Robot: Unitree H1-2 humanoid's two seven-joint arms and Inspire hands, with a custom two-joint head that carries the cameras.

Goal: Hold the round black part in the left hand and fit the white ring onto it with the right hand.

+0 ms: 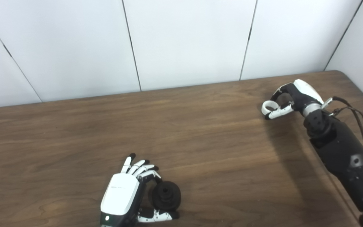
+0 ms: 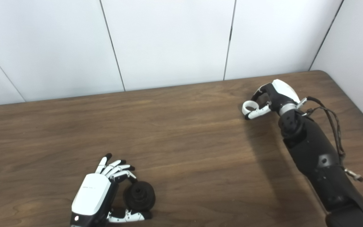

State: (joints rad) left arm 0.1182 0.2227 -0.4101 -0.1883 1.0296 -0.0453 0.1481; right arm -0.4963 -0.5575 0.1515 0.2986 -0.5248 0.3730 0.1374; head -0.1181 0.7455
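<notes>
Nearest me, the left hand (image 1: 123,195) grips the round black part (image 1: 166,195) between fingers and thumb, low over the wooden table (image 1: 200,142); far off at the right, the right hand (image 1: 290,97) pinches the white ring (image 1: 268,107) above the tabletop. Both are well apart.

I see a brown wooden table (image 1: 200,132) with a clear grain that runs from left to right, and its far right corner is rounded. Behind it stands a white wall (image 1: 187,41) made of flat panels, with thin dark seams (image 1: 131,44) between them. On the right a second white wall (image 2: 351,53) meets the first one at the corner of the table.
</notes>
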